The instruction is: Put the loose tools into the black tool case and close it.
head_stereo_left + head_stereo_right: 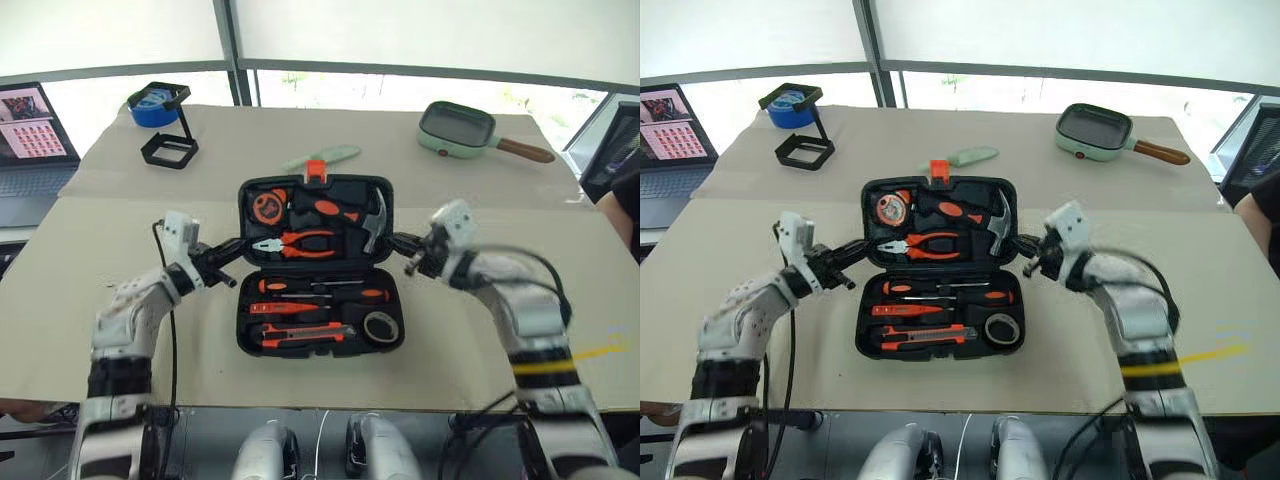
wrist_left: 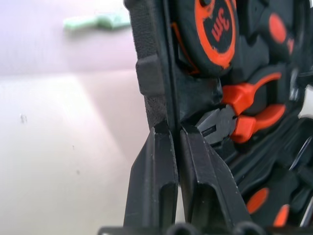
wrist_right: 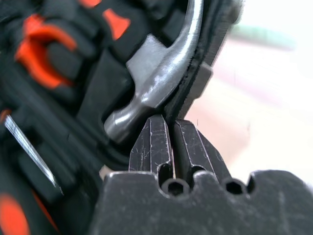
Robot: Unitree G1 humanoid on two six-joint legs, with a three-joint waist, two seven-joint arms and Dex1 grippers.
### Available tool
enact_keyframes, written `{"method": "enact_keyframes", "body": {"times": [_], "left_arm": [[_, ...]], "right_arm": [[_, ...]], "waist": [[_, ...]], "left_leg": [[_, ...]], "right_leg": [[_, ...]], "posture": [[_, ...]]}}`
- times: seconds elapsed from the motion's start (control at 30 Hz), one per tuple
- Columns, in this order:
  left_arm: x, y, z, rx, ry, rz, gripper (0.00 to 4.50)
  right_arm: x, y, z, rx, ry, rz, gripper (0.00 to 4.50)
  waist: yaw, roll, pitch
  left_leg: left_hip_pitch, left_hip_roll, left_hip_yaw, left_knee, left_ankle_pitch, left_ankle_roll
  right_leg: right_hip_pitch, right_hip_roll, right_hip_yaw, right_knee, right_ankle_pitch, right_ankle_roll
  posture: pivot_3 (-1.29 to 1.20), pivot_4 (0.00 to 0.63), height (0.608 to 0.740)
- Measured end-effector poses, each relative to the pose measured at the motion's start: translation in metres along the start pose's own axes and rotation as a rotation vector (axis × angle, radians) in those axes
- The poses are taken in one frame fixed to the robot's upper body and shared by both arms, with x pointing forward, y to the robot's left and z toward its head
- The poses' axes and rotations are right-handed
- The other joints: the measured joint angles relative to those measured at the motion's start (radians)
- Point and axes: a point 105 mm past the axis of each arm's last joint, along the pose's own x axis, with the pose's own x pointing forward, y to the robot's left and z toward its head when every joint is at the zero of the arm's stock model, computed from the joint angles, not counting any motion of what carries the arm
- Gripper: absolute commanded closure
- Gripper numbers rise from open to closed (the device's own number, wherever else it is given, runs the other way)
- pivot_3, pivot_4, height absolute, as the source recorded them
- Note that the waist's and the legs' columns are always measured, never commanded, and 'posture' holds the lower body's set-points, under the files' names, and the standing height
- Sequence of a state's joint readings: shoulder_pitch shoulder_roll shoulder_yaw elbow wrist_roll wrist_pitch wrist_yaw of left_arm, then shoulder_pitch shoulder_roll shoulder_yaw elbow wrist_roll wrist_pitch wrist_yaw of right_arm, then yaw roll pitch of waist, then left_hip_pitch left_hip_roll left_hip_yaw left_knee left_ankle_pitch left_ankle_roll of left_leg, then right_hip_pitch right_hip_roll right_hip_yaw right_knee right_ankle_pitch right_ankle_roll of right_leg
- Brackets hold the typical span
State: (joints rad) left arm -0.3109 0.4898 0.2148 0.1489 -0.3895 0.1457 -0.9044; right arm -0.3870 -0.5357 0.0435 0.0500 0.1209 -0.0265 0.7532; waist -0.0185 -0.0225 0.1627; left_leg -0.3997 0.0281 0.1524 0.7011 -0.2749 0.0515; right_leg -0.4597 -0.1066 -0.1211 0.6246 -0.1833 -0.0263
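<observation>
Nearest you, the black tool case (image 1: pixel 320 262) lies open on the table (image 1: pixel 80 300), lid half raised off it on the far side, orange latch (image 1: pixel 316 171) at the far edge. Near half holds the loose tools: utility knife (image 1: pixel 300 333) at the front, dark tape roll (image 1: pixel 381 326) beside it to the right, the small orange screwdriver (image 1: pixel 278 309) behind the knife, two black-and-orange screwdrivers (image 1: pixel 320 291) just behind that. Your left gripper (image 1: pixel 238 247) is pinched on the case's left rim near the hinge line; left wrist view shows fingers (image 2: pixel 151 181) either side of the wall, nearly together. Your right gripper (image 1: pixel 402 243) is clamped the same way on the right rim, fingers (image 3: pixel 151 142) squeezed onto the edge just under the hammer (image 3: pixel 156 73) head. Lid half holds pliers (image 1: pixel 300 243), tape measure (image 1: pixel 268 207) and hammer. Beyond the case: a mint-green knife (image 1: pixel 322 157) on the table, black frame (image 1: pixel 168 148) with blue tape (image 1: pixel 152 105) far left, green pan (image 1: pixel 458 129) far right, laptop (image 1: pixel 35 130) at the left edge
</observation>
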Motion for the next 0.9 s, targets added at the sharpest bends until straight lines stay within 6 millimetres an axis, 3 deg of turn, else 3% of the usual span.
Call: {"method": "enact_keyframes", "body": {"times": [0.17,0.27,0.4,0.5,0.57,0.6,0.63,0.7,0.73,0.83,0.9], "left_arm": [[-0.022,-0.016,-0.006,0.309,-0.033,-0.051,4.48],[-0.034,-0.025,-0.014,0.433,-0.006,-0.098,3.59],[-0.063,-0.028,-0.050,0.385,0.109,-0.086,2.05],[-0.079,-0.031,-0.054,0.431,0.150,-0.110,1.00],[-0.092,-0.023,-0.053,0.441,0.178,-0.060,0.19],[-0.095,-0.017,-0.050,0.439,0.180,-0.029,0.00],[-0.099,-0.010,-0.046,0.423,0.179,0.011,0.00],[-0.104,0.002,-0.041,0.381,0.192,0.055,0.17],[-0.104,0.007,-0.039,0.363,0.195,0.063,0.54],[-0.090,0.013,-0.030,0.342,0.173,0.058,1.41],[-0.064,0.013,-0.021,0.333,0.131,0.019,2.12]], "right_arm": [[-0.012,0.018,-0.010,-0.331,-0.048,-0.003,4.50],[-0.022,0.027,-0.017,-0.456,-0.066,-0.008,4.50],[-0.045,0.041,-0.041,-0.490,-0.019,0.034,3.12],[-0.059,0.050,-0.055,-0.484,0.027,0.076,2.12],[-0.066,0.048,-0.057,-0.494,0.039,0.063,1.36],[-0.069,0.045,-0.057,-0.504,0.048,0.057,1.11],[-0.075,0.039,-0.057,-0.498,0.068,0.045,0.72],[-0.089,0.031,-0.059,-0.441,0.113,0.041,1.08],[-0.098,0.032,-0.062,-0.367,0.143,0.063,1.14],[-0.120,0.054,-0.056,-0.076,0.173,0.169,2.01],[-0.127,0.075,-0.044,0.050,0.170,0.278,2.72]], "waist": [[0.003,0.000,0.000],[0.006,0.001,-0.001],[0.012,-0.001,-0.001],[0.010,-0.002,-0.001],[0.006,-0.002,-0.001],[0.007,-0.002,-0.001],[0.007,-0.002,-0.001],[0.010,-0.002,-0.001],[0.015,-0.002,-0.001],[0.034,-0.002,-0.001],[0.036,-0.002,-0.001]], "left_leg": [[0.009,0.002,0.005,-0.004,0.000,-0.001],[0.015,0.004,0.008,-0.006,-0.004,-0.007],[0.015,0.004,0.009,-0.005,-0.001,0.001],[0.014,0.005,0.010,-0.005,-0.002,0.002],[0.015,0.006,0.010,-0.006,-0.002,0.003],[0.015,0.006,0.010,-0.006,-0.002,0.003],[0.015,0.006,0.010,-0.006,-0.002,0.003],[0.015,0.006,0.010,-0.005,-0.003,0.004],[0.015,0.006,0.010,-0.005,-0.003,0.005],[0.015,0.006,0.007,-0.005,-0.005,0.008],[0.015,0.006,0.008,-0.004,-0.007,0.011]], "right_leg": [[0.005,-0.001,0.002,0.001,-0.005,0.006],[0.007,-0.004,0.007,0.001,-0.006,0.005],[0.007,-0.005,0.008,0.001,-0.006,0.006],[0.005,-0.006,0.010,0.002,-0.006,0.006],[0.005,-0.006,0.013,0.002,-0.006,0.006],[0.005,-0.006,0.015,0.002,-0.006,0.006],[0.005,-0.005,0.015,0.002,-0.006,0.006],[0.005,-0.005,0.017,0.002,-0.006,0.006],[0.006,-0.005,0.017,0.002,-0.006,0.006],[0.008,-0.005,0.016,0.001,-0.006,0.006],[0.009,-0.005,0.015,0.000,-0.005,0.007]], "posture": [[0.00,0.150,0.740],[0.00,0.150,0.740],[0.00,0.150,0.740],[0.00,0.150,0.740],[0.00,0.150,0.740],[0.00,0.150,0.740],[0.00,0.150,0.740],[0.00,0.150,0.740],[0.00,0.150,0.740],[0.00,0.150,0.740],[0.00,0.150,0.740]]}}
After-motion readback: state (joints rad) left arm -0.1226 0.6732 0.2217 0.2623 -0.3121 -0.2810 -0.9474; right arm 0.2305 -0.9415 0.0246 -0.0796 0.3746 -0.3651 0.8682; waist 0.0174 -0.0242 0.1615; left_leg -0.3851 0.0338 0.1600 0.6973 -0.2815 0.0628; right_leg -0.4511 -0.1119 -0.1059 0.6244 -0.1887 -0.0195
